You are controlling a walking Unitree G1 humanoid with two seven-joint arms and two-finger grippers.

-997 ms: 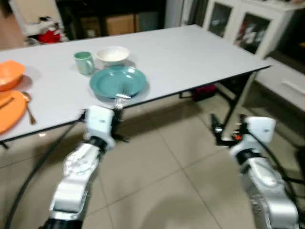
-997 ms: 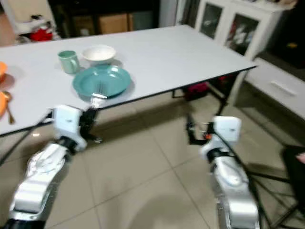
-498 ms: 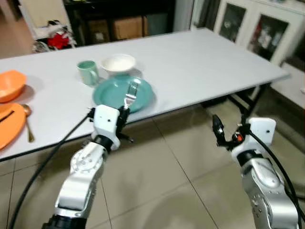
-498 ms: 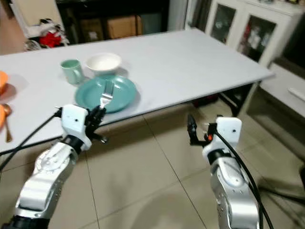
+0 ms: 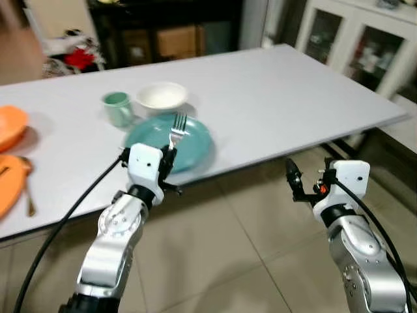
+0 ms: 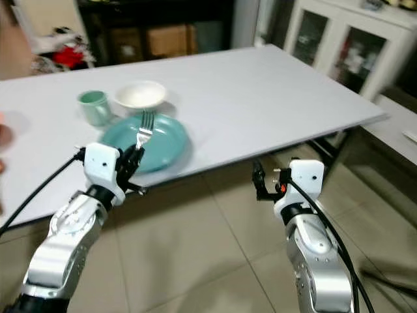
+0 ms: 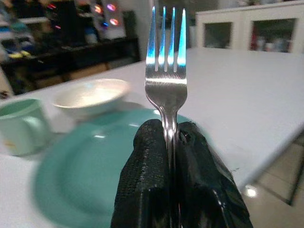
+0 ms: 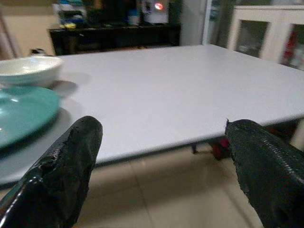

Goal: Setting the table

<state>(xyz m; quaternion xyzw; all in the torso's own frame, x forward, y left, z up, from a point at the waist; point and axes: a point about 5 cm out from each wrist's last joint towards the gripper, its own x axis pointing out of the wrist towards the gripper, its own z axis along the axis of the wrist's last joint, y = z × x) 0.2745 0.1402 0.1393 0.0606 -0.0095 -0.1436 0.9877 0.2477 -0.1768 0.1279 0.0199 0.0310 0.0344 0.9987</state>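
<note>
My left gripper (image 5: 168, 155) is shut on a silver fork (image 5: 176, 128), held with its tines pointing forward, just at the near edge of the white table (image 5: 280, 91). The fork (image 7: 166, 71) stands in front of a teal plate (image 5: 171, 142). Behind the plate sit a white bowl (image 5: 161, 96) and a pale green mug (image 5: 117, 107). My right gripper (image 5: 292, 183) is open and empty, raised above table height in front of the table's edge, right of the plate. Its two fingers (image 8: 66, 166) are spread wide apart.
An orange bowl (image 5: 10, 122) and an orange plate (image 5: 9, 182) with a spoon (image 5: 27, 189) lie at the table's left end. White glass-door cabinets (image 5: 355, 45) stand at the back right. Dark shelving runs behind the table. Beige floor tiles (image 5: 228, 254) lie below my arms.
The camera has shifted, so the scene sits a little differently. My left gripper still holds the fork in front of the teal plate. The right arm has barely moved.
</note>
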